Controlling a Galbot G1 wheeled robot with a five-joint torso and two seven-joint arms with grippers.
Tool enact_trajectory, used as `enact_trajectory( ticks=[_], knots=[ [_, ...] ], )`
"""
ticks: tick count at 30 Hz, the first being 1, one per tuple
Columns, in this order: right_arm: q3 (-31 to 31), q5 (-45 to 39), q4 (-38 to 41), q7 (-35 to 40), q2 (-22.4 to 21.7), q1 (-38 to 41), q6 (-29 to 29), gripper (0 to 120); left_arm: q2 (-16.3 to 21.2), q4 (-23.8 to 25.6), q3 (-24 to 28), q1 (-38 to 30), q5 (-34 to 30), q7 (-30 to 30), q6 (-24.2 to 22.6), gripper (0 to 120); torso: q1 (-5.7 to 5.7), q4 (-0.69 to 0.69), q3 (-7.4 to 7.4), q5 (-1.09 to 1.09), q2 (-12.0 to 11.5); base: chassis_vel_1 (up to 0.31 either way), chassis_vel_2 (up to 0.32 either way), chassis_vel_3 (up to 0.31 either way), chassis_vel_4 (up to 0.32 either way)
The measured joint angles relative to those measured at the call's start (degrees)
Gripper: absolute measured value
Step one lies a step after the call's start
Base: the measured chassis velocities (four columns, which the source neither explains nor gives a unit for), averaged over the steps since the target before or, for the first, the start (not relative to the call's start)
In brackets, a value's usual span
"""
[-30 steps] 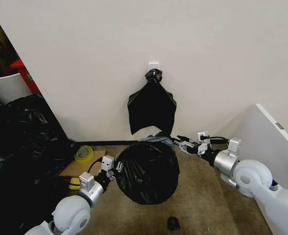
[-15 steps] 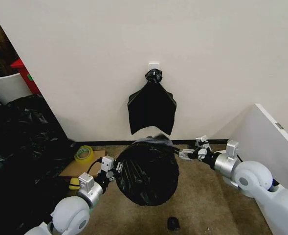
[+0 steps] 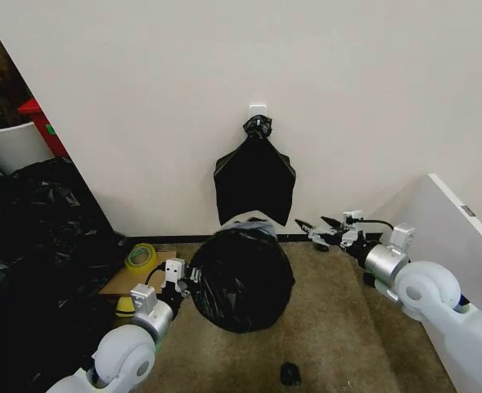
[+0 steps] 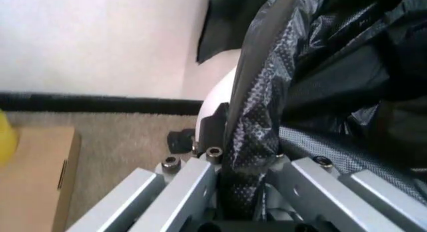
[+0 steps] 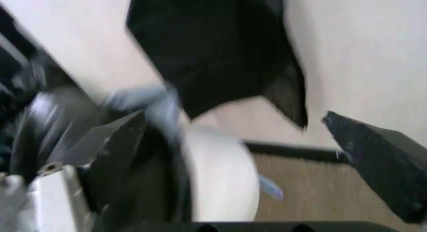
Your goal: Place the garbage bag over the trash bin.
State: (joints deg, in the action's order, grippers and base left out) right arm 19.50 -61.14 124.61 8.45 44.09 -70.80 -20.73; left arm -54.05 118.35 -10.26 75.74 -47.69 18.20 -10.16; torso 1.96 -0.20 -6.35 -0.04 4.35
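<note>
At nine o'clock, the left gripper (image 3: 183, 282) pinched a fold of the garbage bag (image 3: 242, 274), which draped the trash bin (image 4: 217, 94) at centre on the carpet (image 3: 339, 327). Toward two o'clock, the right gripper (image 3: 316, 229) hung with fingers spread, apart from the bag. Behind, a knotted black bag (image 3: 254, 178) hung on the wall.

Bag on the floor between my two arms.
Garbage bag (image 3: 242, 278) centre; my left gripper (image 3: 183, 284) touches its nine o'clock side, right gripper (image 3: 316, 230), fingers spread, apart at two o'clock.
</note>
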Motion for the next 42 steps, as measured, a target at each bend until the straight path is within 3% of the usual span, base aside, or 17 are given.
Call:
enact_trajectory(
  ticks=[2, 3, 10, 15, 18, 20, 25, 35, 42],
  knots=[
    [-1.7, 0.5, 5.5, 5.7, 1.5, -1.2, -3.7, 86, -1.3, 0.0, 0.1, 0.0, -0.8, 2.5, -0.1, 0, 0.00, 0.08, 0.00, 0.02, 0.0, 0.000, 0.000, 0.000, 0.000],
    [-1.7, 0.5, 5.5, 5.7, 1.5, -1.2, -3.7, 86, -1.3, 0.0, 0.1, 0.0, -0.8, 2.5, -0.1, 0, 0.00, 0.08, 0.00, 0.02, 0.0, 0.000, 0.000, 0.000, 0.000],
    [-6.7, 0.6, 13.2, 15.3, 6.7, -1.9, -11.9, 55, -4.2, 0.0, 4.1, -1.2, -0.3, 6.9, -0.4, 0, 0.00, 0.04, 0.00, 0.00, 0.0, 0.000, 0.000, 0.000, 0.000],
    [-11.3, 2.2, 12.2, 18.8, 9.9, 0.0, -14.8, 41, -4.8, -0.3, 6.2, -1.8, 1.0, 7.3, -0.4, 0, 0.00, 0.06, 0.00, 0.01, 0.0, 0.000, 0.000, 0.000, 0.000],
    [-16.8, 5.9, 8.7, 21.0, 14.2, 2.0, -17.0, 26, -5.2, -0.4, 7.7, -2.0, 2.8, 7.3, -0.4, 0, 0.00, 0.06, 0.00, 0.02, 0.0, 0.000, 0.000, 0.000, 0.000],
    [-17.8, 6.5, 7.9, 21.6, 15.0, 2.4, -17.5, 22, -5.3, -0.4, 7.9, -2.0, 3.1, 7.3, -0.3, 0, 0.00, 0.06, 0.00, 0.01, 0.0, 0.000, 0.000, 0.000, 0.000],
    [-23.8, 9.7, 1.8, 28.4, 19.5, 6.1, -20.9, 1, -5.7, -0.6, 8.7, -2.1, 5.1, 7.2, -0.2, 0, 0.00, 0.07, 0.00, 0.00, 0.0, 0.000, 0.000, 0.000, 0.000],
    [-29.1, 14.4, -8.1, 35.1, 23.9, 10.2, -21.4, 0, -5.6, 0.1, 10.3, -2.1, 5.8, 6.8, 0.0, 0, 0.00, 0.06, 0.00, 0.00, 0.0, 0.000, 0.000, 0.000, 0.000],
    [-30.6, 18.3, -13.3, 35.1, 26.9, 12.6, -21.1, 0, -5.1, 1.2, 10.6, -1.5, 5.8, 6.5, -0.1, 0, 0.00, 0.06, 0.00, 0.00, 0.0, 0.000, 0.000, 0.000, 0.000]
  ],
)
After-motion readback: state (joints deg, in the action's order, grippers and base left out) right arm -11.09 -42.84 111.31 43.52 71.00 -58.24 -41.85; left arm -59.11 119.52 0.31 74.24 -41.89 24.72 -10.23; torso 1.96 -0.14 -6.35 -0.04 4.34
